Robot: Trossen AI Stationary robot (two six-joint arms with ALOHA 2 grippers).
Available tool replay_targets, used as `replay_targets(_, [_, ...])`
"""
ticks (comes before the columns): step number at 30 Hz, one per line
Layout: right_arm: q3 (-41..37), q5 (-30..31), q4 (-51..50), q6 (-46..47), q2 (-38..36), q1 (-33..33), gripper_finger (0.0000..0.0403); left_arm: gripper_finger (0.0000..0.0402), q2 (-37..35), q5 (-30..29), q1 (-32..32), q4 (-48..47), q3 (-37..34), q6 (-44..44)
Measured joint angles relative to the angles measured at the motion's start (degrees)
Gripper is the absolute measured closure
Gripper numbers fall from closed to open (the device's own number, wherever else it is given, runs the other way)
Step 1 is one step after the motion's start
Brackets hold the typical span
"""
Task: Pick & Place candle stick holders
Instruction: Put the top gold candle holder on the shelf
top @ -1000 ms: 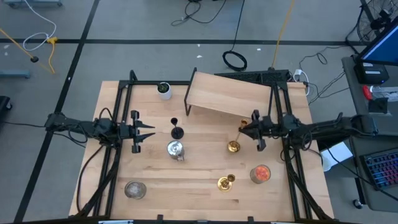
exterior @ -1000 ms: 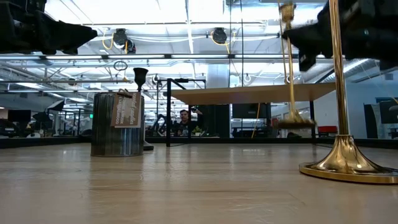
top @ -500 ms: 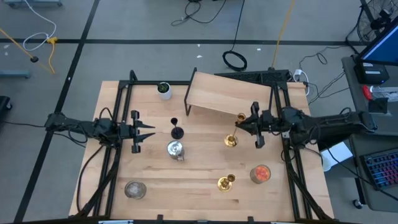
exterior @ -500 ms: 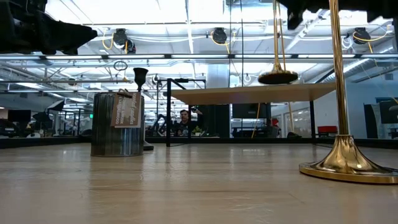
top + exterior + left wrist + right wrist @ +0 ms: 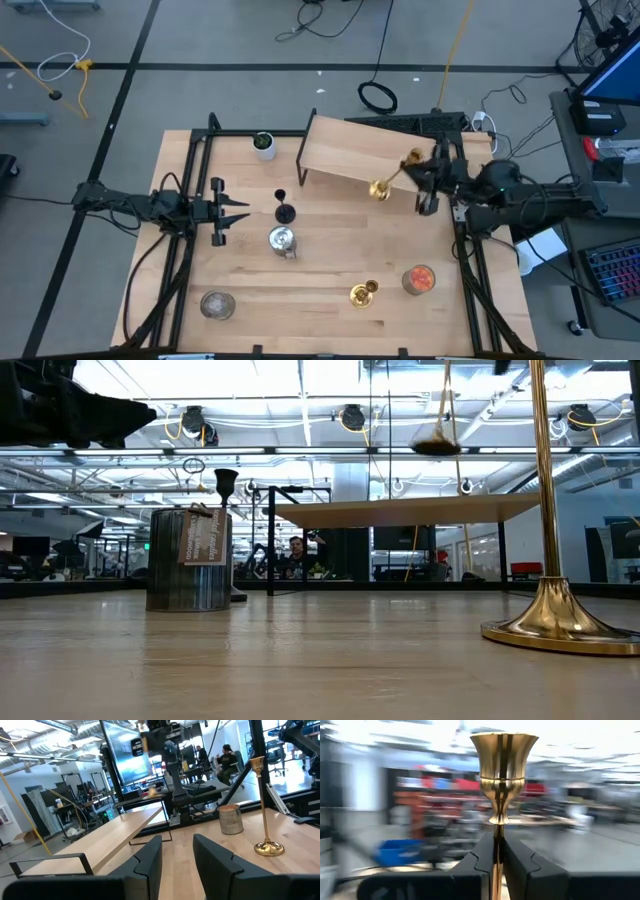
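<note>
A: Risk is judged greatest at the raised wooden shelf (image 5: pixel 368 157). A brass candle stick holder (image 5: pixel 393 176) is carried by the right gripper (image 5: pixel 424 172) above the shelf's near right corner, clear of the table (image 5: pixel 320 280). If it is lowered too early, its round base could be knocked against the shelf edge.

B: Is a firm hold seen?

A: In the right wrist view the two dark fingers (image 5: pixel 482 857) are pressed against the slim stem (image 5: pixel 497 865), one on each side, just below the cup (image 5: pixel 503 755). Only a thin stem is clamped, so swinging or slipping through the fingers could be brought on by a quick turn.

B: How is the holder's long axis laid?

A: In the high view the stem is seen slanted, with the base toward the table's middle and the cup end at the gripper. It is therefore judged to be tilted, not upright. If it were released that way, it would likely be tipped over and rolled off the shelf.

B: And the other arm?

A: The left gripper (image 5: pixel 238 211) is held over the table's left side, with its fingers apart and nothing between them. The slim black holder (image 5: pixel 284 209) and a silvery glass cup (image 5: pixel 281 239) stand just beside it, untouched. The second brass holder (image 5: pixel 363 292) and the orange-red cup (image 5: pixel 419 279) stand near the front right, well apart from the carried one.
</note>
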Motion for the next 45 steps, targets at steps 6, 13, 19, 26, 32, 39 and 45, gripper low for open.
replay_targets(6, [0.0,15.5,-3.6,-9.0,-0.9,0.0,0.0385,0.0284,0.0,0.0,0.0,0.0,0.0,0.0])
replay_targets(13, [0.0,29.9,-3.4,-11.1,-1.0,-2.5,0.0385,0.0284,0.0,0.0,0.0,0.1,0.0,0.1])
replay_targets(19, [-0.3,30.4,-3.2,-7.3,-0.9,-7.6,0.0385,0.0284,0.0,0.0,0.0,0.2,0.0,0.3])
replay_targets(26, [-4.1,30.3,-1.3,-5.1,-0.9,-14.9,0.0385,0.0284,0.0,0.0,0.0,0.2,0.0,0.3])
replay_targets(32, [-6.9,27.2,3.2,-4.4,-0.9,-20.1,0.0385,0.0284,0.0,0.0,0.0,0.2,0.0,0.3])
replay_targets(39, [-9.7,25.5,5.1,-1.8,-1.0,-23.5,0.0385,0.0284,0.0,0.0,0.0,0.2,0.0,0.3])
replay_targets(45, [-11.7,25.6,10.8,-3.0,-1.0,-24.1,0.0359,0.0284,0.0,0.0,0.0,0.2,0.0,0.3])
